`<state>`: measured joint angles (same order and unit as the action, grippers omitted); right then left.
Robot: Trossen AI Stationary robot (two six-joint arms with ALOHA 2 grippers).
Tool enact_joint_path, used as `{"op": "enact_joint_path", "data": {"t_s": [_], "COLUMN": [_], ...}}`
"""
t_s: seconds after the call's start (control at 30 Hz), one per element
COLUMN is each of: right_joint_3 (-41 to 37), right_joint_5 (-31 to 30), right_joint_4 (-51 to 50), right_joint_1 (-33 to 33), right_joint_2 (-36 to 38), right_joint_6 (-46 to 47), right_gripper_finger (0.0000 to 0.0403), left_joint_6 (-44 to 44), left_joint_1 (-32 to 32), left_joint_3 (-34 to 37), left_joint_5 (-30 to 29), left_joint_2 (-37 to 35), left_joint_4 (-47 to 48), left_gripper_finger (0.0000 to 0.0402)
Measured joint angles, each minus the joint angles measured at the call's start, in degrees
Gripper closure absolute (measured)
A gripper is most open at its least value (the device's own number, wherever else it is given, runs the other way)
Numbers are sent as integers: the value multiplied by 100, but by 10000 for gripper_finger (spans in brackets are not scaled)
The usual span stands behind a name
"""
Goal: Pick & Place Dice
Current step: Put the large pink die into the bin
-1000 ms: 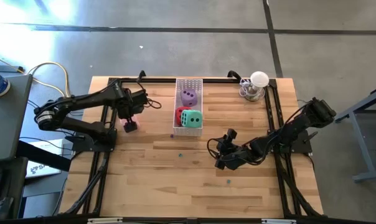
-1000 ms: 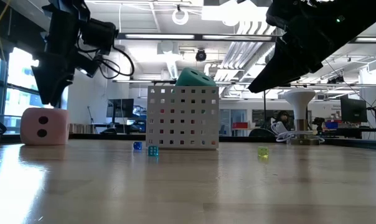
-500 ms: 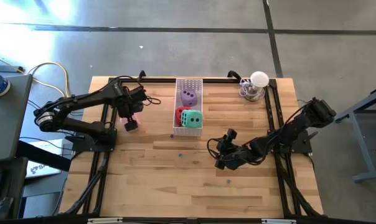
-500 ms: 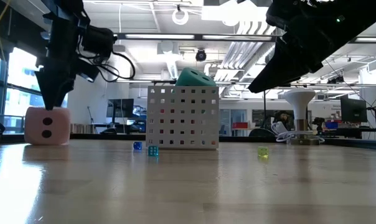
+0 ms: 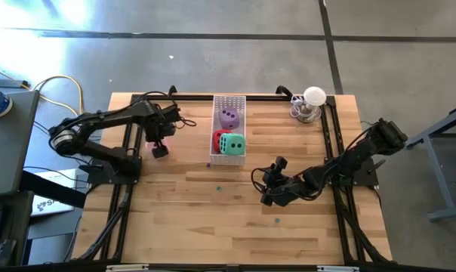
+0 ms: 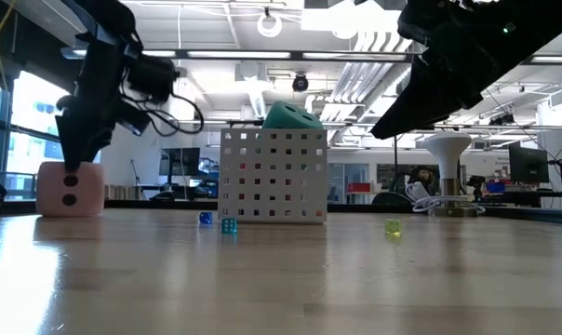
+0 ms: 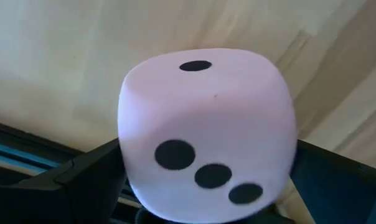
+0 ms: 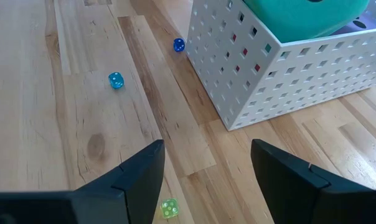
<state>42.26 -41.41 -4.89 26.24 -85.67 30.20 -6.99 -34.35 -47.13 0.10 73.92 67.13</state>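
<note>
The pink die [image 6: 70, 189] rests on the table near its left side and fills the left wrist view [image 7: 206, 137]. My left gripper [image 5: 159, 149] points straight down over it, open, one finger on either side of the die. The purple die [image 5: 229, 117], red die [image 5: 218, 140] and green die [image 5: 232, 143] lie in the white perforated tray [image 6: 272, 181] at the far middle. My right gripper [image 5: 268, 171] hangs open above the table right of centre, aimed at the tray, with nothing between its fingers [image 8: 138, 180]. My left gripper comes at the pink die from above, its dark fingers [image 7: 88, 180] standing along two opposite sides of the die. Whether they touch those sides I cannot tell. The die sits flat on the table.
Three tiny dice lie on the wood near the tray: blue [image 8: 178, 45], teal [image 8: 116, 80] and yellow-green [image 8: 169, 208]. A white bulb-shaped object [image 5: 312, 102] stands at the far right corner. Black frame rails [image 5: 126, 189] run along the table's left and right sides.
My left gripper has sunk straight down over the pink die, staying open, so its fingers now reach down past the die's top. The die has stayed on the table.
</note>
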Motion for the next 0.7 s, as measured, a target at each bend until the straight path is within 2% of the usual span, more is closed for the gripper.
{"op": "enact_joint_path", "data": {"t_s": [0.27, 0.4, 0.63, 0.7], "right_joint_3": [0, 0, 0, 0], "right_joint_5": [3, 50, 79, 79], "right_joint_4": [-1, -4, -12, -15], "right_joint_1": [0, 0, 0, 1], "right_joint_2": [0, 0, 0, 0], "right_joint_6": [0, -2, -4, -7], "right_gripper_finger": [172, 172, 172, 172], "left_joint_6": [68, -227, -755, -1061], "left_joint_1": [7, -46, -110, -150], "left_joint_3": [11, 11, 13, 13], "left_joint_5": [-38, 29, 871, 1340], "left_joint_2": [1027, 1177, 832, 683], "left_joint_4": [51, 40, -171, -245], "left_gripper_finger": [4, 4, 15, 19]}}
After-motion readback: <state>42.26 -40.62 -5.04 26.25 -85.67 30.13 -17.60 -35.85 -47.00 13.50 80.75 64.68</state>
